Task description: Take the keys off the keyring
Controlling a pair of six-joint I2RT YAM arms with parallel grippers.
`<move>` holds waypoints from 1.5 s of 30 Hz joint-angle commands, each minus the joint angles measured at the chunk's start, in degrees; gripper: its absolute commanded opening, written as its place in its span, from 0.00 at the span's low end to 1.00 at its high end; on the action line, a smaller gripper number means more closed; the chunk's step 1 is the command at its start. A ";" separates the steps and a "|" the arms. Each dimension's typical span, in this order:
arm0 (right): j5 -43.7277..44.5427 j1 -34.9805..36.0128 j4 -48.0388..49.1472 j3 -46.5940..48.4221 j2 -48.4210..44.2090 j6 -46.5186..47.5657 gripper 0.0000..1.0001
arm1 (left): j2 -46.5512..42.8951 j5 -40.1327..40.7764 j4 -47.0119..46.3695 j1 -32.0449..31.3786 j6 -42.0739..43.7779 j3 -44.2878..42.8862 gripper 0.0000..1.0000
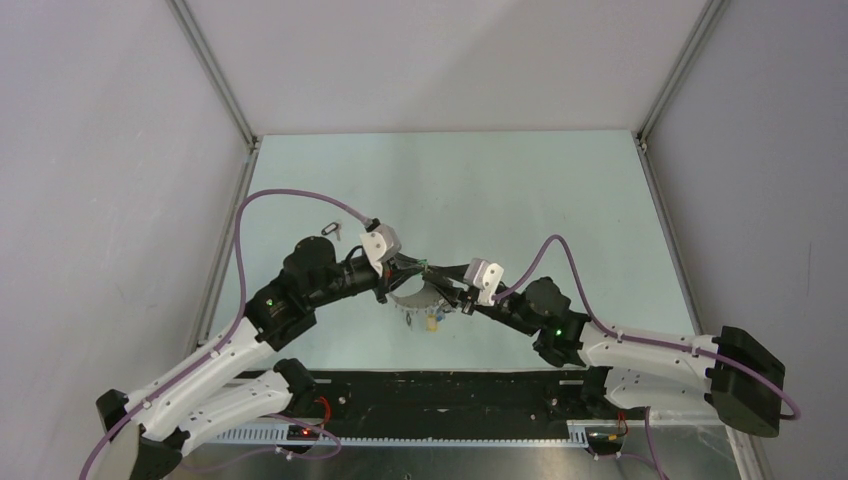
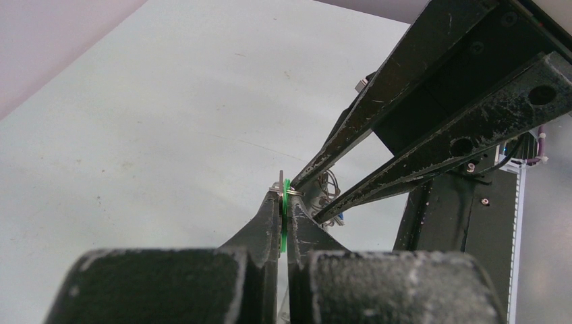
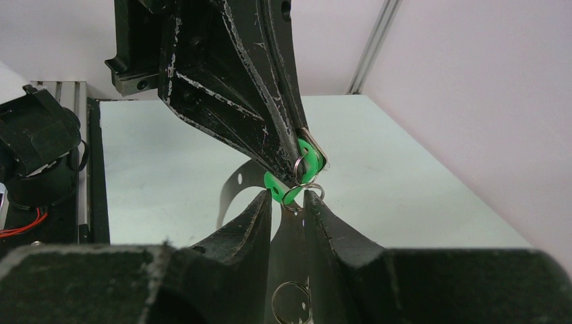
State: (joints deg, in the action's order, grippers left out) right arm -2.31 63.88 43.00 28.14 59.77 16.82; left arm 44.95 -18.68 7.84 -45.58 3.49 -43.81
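My two grippers meet above the middle of the table. My left gripper (image 1: pixel 420 270) (image 2: pixel 284 196) is shut on a green key tag (image 2: pixel 285 226) (image 3: pixel 307 162), which carries a small silver split ring (image 3: pixel 292 200). My right gripper (image 1: pixel 447 290) (image 3: pixel 287 197) has the flat grey band of the keyring (image 3: pixel 233 183) (image 1: pixel 412 298) running between its fingers but is still part open and does not grip it yet. More keys (image 1: pixel 432 320) (image 2: pixel 329 185) hang below the band. A second small ring (image 3: pixel 290 300) shows low between the right fingers.
A small dark key with a ring (image 1: pixel 328 229) lies on the table left of the left wrist. The pale green table (image 1: pixel 540 190) is edged by grey walls and metal rails. A black strip and cables run along the near edge (image 1: pixel 450 395).
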 commanded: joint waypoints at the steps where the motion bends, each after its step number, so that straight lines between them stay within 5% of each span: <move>1: -0.14 -0.40 3.45 2.71 0.52 0.51 0.30 | -1.39 -0.42 -4.35 0.13 0.21 -0.52 0.00; 9: -0.85 -0.56 7.17 3.55 3.95 0.21 0.26 | -2.43 -0.55 -4.81 0.15 0.13 -0.23 0.00; 16: 0.94 0.36 5.76 4.03 4.00 0.66 0.00 | -3.07 0.24 -5.33 0.11 -0.11 0.22 0.00; 40: 18.17 9.92 8.17 1.78 2.55 13.54 0.00 | -0.55 5.36 -3.60 0.26 -4.12 -1.24 0.00; 45: 16.05 10.86 9.27 1.06 2.79 17.42 0.00 | 0.33 7.30 -3.06 1.20 -5.28 -1.32 0.00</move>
State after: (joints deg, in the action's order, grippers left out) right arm 14.37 73.30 45.63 29.17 62.61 29.50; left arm 44.42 -14.70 6.63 -45.47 -0.25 -43.07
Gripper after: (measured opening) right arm 0.010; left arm 0.022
